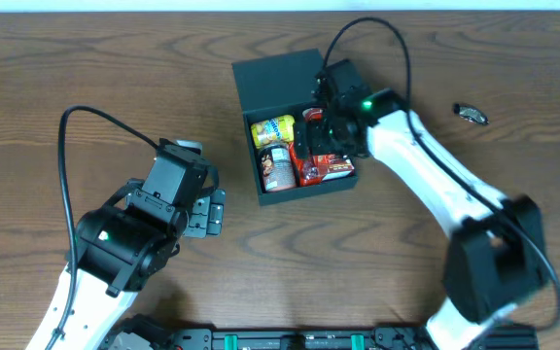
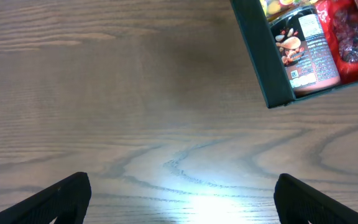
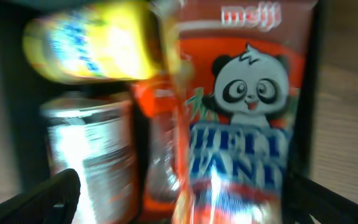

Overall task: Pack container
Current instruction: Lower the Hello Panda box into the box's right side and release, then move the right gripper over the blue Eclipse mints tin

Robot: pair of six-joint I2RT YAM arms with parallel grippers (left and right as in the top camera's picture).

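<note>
Dark brown wood with a strong grain makes the top of the table (image 1: pixel 86 58), and both arms reach over it from the near edge. Behind the middle, a little to the right, stands the container (image 1: pixel 304 194), a dark teal-grey square box. Its flat lid (image 1: pixel 278 76) is thrown open toward the far side.

Inside the box lie a yellow tub (image 1: pixel 273 129), a can (image 1: pixel 278 167) on its side with a label showing nuts, and a red packet (image 3: pixel 247 124) with a panda printed on it. The can is against the near wall, the tub is behind it, and the packet is to the right of both.

The right gripper (image 1: pixel 324 136) hangs directly above the inside of the box. Its fingers (image 3: pixel 48 199) are spread wide, one on each side of the packet, and they do not squeeze anything; this wrist picture is blurred.

The left gripper (image 1: pixel 210 212) is over bare wood, to the left of the box and apart from it, spread wide and carrying nothing.

Far to the right on the table lies a small dark shiny thing (image 1: pixel 471 114); I cannot tell what it is.
</note>
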